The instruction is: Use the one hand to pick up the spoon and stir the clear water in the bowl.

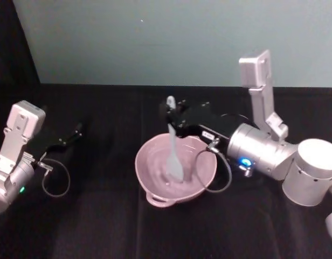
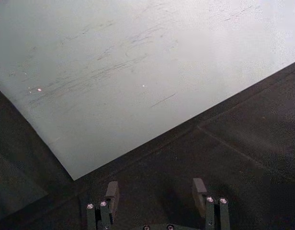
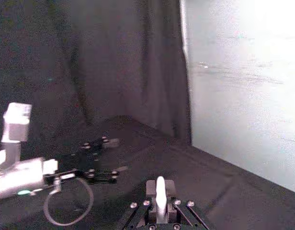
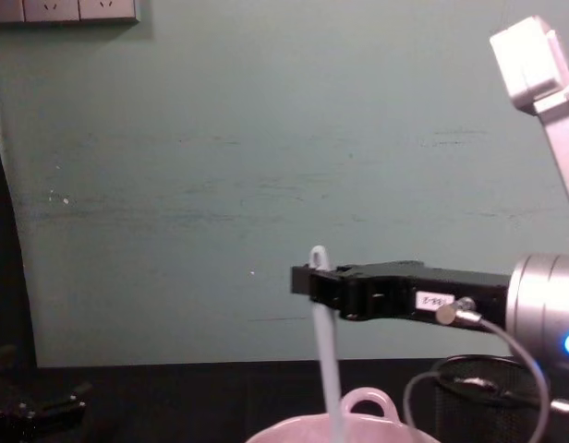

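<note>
White spoon [image 1: 173,150] stands nearly upright, its head down in the bowl [image 1: 140,161] at mid-counter [image 1: 101,226]. Our right end effector [image 1: 171,114] reaches in from the right, clenched on the handle's top, so we judge stirring circles that vertical axis. Left end effector [image 1: 73,133] idles released, well apart.

The flat black right gripper [image 1: 170,114] joins a silver wrist [image 1: 258,150] with blue ring [image 1: 246,162] and grey cable [image 1: 224,181].

Below the right tool [image 4: 305,281], the chest view's lower edge cuts off the pale pink glossy bowl [image 4: 368,431] and the head of the slim white plastic spoon [image 4: 327,369].
</note>
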You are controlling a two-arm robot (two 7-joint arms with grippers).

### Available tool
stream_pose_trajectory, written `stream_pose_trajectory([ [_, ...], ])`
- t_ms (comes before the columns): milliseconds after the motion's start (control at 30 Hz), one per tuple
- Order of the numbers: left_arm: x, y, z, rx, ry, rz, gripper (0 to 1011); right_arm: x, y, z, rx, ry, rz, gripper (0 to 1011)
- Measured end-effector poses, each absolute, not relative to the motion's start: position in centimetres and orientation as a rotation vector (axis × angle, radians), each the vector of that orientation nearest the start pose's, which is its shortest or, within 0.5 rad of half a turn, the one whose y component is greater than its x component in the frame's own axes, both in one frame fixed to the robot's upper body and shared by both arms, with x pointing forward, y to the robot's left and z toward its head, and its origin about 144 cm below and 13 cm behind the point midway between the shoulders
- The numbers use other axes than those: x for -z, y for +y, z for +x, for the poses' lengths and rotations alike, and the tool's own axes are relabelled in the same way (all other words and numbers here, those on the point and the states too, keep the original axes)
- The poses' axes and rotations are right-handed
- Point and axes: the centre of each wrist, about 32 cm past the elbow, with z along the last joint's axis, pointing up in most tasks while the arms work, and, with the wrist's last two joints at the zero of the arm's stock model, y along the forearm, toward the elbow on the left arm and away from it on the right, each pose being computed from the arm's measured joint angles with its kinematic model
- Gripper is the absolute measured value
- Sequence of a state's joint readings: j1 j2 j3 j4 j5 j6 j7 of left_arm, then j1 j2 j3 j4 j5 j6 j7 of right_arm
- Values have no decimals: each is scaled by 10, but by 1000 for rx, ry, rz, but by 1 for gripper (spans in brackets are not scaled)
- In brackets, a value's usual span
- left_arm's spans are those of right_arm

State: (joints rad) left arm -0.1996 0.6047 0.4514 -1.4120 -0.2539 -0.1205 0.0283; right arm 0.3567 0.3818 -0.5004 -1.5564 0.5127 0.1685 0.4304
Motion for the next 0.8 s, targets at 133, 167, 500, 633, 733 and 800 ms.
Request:
stream_pose_trajectory([
  [133,-1140,310,489,-1248,-285,304,1011,-1220,-184,517,648,47,-12,117],
  [167,-1140,310,489,-1248,-285,304,1011,-1220,-182,517,642,48,-9,117],
  [500,-1140,310,489,-1248,-285,304,1011,-1217,-167,535,619,61,24,117],
  [633,-1140,310,489,-1248,-285,304,1011,-1215,-168,544,636,67,40,116],
  [733,-1140,310,489,-1248,-285,304,1011,-1213,-171,550,650,75,59,117],
  [800,-1140,310,489,-1248,-285,304,1011,-1211,-177,554,669,86,70,117],
])
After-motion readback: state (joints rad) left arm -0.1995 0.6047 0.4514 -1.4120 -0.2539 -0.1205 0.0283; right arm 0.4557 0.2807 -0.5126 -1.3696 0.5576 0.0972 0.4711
